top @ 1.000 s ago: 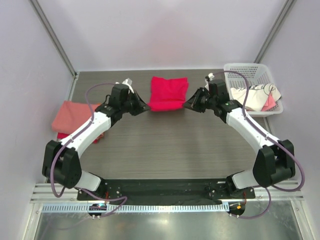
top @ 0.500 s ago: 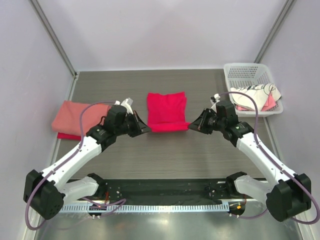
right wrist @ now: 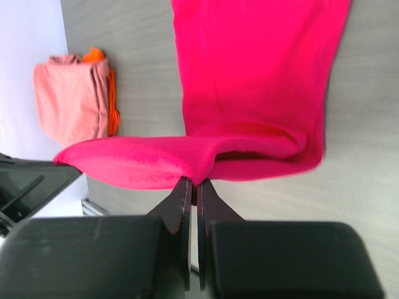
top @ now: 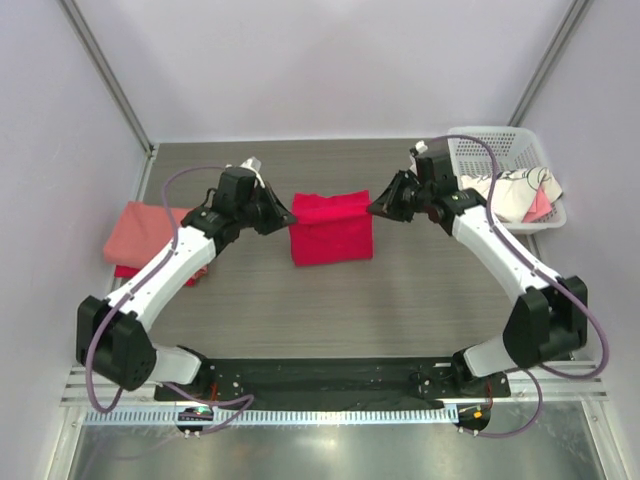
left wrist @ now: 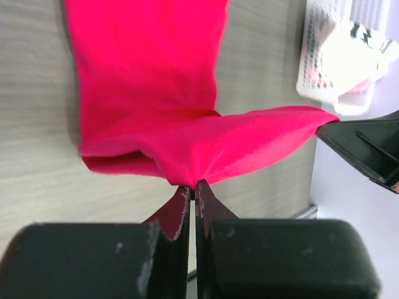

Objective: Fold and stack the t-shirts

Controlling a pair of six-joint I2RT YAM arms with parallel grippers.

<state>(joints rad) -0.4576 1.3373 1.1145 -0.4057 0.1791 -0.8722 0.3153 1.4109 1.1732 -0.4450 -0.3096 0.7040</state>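
Note:
The bright crimson t-shirt [top: 331, 230] lies folded at the table's middle, its near edge lifted and stretched between both grippers. My left gripper [top: 288, 215] is shut on its left near corner [left wrist: 187, 168]. My right gripper [top: 373, 208] is shut on its right near corner [right wrist: 198, 168]. The salmon-pink t-shirt [top: 140, 233] lies folded at the left on top of a red one [top: 128, 271]; it also shows in the right wrist view [right wrist: 72, 96]. The white dark-printed t-shirt [top: 510, 192] lies in the basket.
The white lattice basket [top: 488, 140] stands at the back right, also seen in the left wrist view [left wrist: 324, 68]. Purple walls close in the table on the left, back and right.
Both grippers went toward me with the crimson shirt's edge, then back away, carrying it raised. The shirt now lies lower on the table, its near edge held up.

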